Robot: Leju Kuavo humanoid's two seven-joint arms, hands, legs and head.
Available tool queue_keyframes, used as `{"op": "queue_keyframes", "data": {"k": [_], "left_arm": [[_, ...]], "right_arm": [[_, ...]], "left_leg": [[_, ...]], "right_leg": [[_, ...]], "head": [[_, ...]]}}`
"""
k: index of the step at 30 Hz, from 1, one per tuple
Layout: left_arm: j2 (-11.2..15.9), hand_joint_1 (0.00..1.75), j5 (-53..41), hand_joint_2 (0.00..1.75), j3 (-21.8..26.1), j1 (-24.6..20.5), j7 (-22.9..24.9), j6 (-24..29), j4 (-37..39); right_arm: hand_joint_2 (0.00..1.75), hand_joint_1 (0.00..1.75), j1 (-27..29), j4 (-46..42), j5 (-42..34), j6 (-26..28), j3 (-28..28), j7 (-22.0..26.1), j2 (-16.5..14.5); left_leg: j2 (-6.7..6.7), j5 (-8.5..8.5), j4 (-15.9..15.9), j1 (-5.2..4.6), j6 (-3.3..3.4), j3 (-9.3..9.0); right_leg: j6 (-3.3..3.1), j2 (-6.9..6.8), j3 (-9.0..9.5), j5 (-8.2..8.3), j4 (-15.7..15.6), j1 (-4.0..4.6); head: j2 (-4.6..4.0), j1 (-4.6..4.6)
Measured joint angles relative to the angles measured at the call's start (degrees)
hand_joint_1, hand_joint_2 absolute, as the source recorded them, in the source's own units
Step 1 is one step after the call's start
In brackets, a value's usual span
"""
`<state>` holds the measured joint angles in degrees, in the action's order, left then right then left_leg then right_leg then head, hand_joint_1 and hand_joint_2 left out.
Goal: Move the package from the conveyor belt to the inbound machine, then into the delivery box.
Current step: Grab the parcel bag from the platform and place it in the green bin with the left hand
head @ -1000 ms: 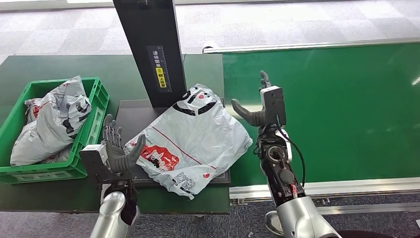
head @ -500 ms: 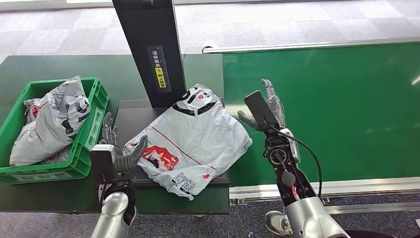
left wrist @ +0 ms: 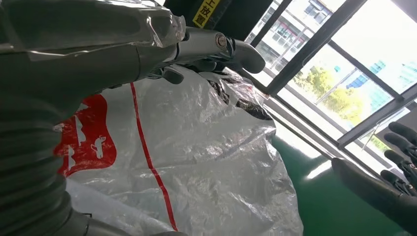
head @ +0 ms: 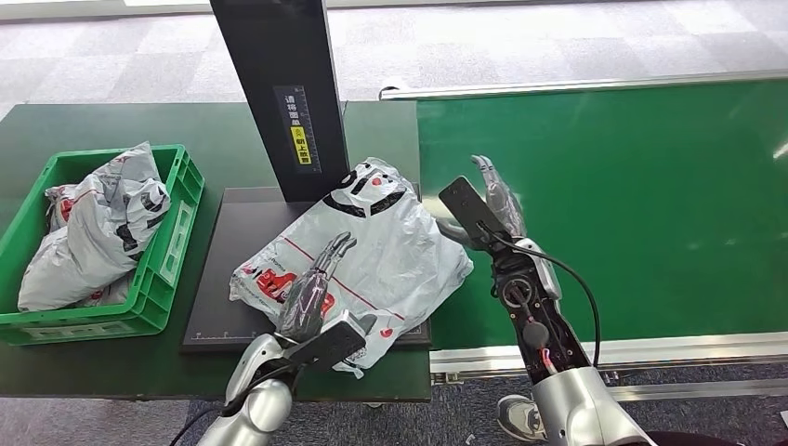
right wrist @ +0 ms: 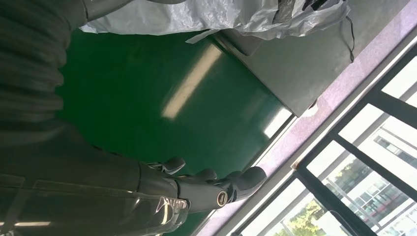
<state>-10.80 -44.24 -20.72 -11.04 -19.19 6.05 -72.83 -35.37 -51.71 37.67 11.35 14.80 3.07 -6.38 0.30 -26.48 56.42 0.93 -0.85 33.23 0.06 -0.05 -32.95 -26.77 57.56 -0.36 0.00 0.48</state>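
You had the package (head: 358, 255) lying on the scanner plate (head: 218, 307), long axis running diagonally toward the near-left corner, with your released left hand (head: 311, 288) spread flat over its near end and your right hand (head: 492, 195) released beside its far-right edge.

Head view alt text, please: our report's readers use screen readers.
A white printed package lies on the black inbound machine platform, with the left robot hand over its near side, fingers extended. The right robot hand hovers open beside it over the green conveyor belt; a green crate holds more bags.
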Motion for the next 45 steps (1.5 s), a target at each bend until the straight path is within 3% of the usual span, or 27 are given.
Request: {"op": "queue_keyframes", "data": {"k": [9, 17, 27, 28, 30, 32, 34, 35, 38, 45], "left_arm": [[0.6, 0.0, -0.4, 1.75, -1.0, -0.2, 0.3, -1.4, 1.4], [0.7, 0.0, -4.8, 1.75, -2.5, -3.0, 5.8, -12.8, 8.1], [-1.1, 0.0, -6.5, 1.75, -2.7, -7.6, 9.0, -12.6, 17.3], [-1.2, 0.11, -6.5, 1.75, -2.7, -7.8, 9.0, -12.6, 17.5], [-1.3, 0.77, -6.5, 1.75, -2.7, -8.0, 9.1, -12.6, 18.0], [-1.4, 1.15, -6.6, 1.75, -2.6, -8.1, 9.3, -12.7, 18.4], [-1.5, 1.18, -6.9, 1.75, -2.6, -8.4, 9.8, -12.8, 18.6], [-1.6, 1.41, -7.0, 1.75, -2.6, -8.5, 10.2, -12.8, 18.7], [-1.8, 1.68, -7.4, 1.75, -2.4, -9.0, 10.8, -12.9, 19.2], [-2.0, 1.74, -7.3, 1.75, -2.1, -10.4, 9.9, -13.2, 20.9]], "right_arm": [[1.75, 0.0, 0.0, 0.0, 0.3, -0.1, -0.3, -0.3, 0.0], [1.75, 0.0, 1.3, -0.9, 3.1, -0.4, -1.2, -1.9, -0.4], [1.75, 0.0, 3.6, -2.6, 4.5, -0.2, -3.2, -2.2, -1.1], [1.75, 0.0, 3.7, -2.7, 4.5, -0.3, -3.3, -2.2, -1.2], [1.75, 0.0, 3.8, -2.8, 4.5, -0.3, -3.5, -2.2, -1.2], [1.75, 0.0, 3.9, -2.9, 4.5, -0.3, -3.6, -2.2, -1.2], [1.75, 0.0, 4.0, -3.1, 4.2, -0.5, -3.8, -1.9, -1.3], [1.75, 0.0, 4.1, -3.2, 3.9, -0.7, -3.9, -1.5, -1.3], [1.75, 0.0, 4.4, -3.8, 0.8, -2.4, -4.4, 0.6, -1.6], [1.75, 0.0, 5.5, -6.3, -18.2, -12.1, -7.1, 7.8, -2.7]], "left_leg": [[0.0, 0.0, 0.0, 0.0, 0.0, 0.0], [-0.01, 0.0, 0.0, 0.0, 0.0, -0.01], [-0.2, 0.01, 0.0, -0.01, 0.02, -0.35], [-0.2, 0.02, 0.0, -0.01, 0.02, -0.4], [-0.2, 0.03, 0.0, -0.01, 0.04, -0.51], [-0.2, 0.03, 0.0, -0.01, 0.04, -0.61], [-0.2, 0.04, 0.0, -0.01, 0.05, -0.68], [-0.21, 0.04, 0.0, -0.01, 0.05, -0.7], [-0.22, 0.05, 0.0, -0.01, 0.06, -0.75], [-0.22, 0.05, 0.0, -0.01, 0.06, -0.77]], "right_leg": [[0.0, 0.0, 0.01, 0.0, 0.0, 0.0], [0.0, 0.0, 0.01, 0.0, 0.0, 0.0], [0.02, -0.12, 0.48, -0.01, 0.0, -0.01], [0.02, -0.12, 0.53, -0.01, 0.0, -0.01], [0.03, -0.12, 0.65, 0.0, 0.0, -0.02], [0.04, -0.12, 0.75, 0.01, 0.0, -0.02], [0.04, -0.13, 0.82, 0.01, 0.0, -0.02], [0.04, -0.13, 0.84, 0.01, 0.0, -0.02], [0.04, -0.14, 0.9, 0.01, 0.0, -0.02], [0.04, -0.16, 0.92, 0.01, 0.0, -0.02]], "head": [[0.0, 0.0], [-0.01, -0.01], [-0.01, 0.0], [-0.01, 0.0], [-0.01, 0.0], [0.0, 0.0], [-0.01, 0.0], [-0.01, 0.0], [0.0, 0.0], [-0.01, 0.01]]}}
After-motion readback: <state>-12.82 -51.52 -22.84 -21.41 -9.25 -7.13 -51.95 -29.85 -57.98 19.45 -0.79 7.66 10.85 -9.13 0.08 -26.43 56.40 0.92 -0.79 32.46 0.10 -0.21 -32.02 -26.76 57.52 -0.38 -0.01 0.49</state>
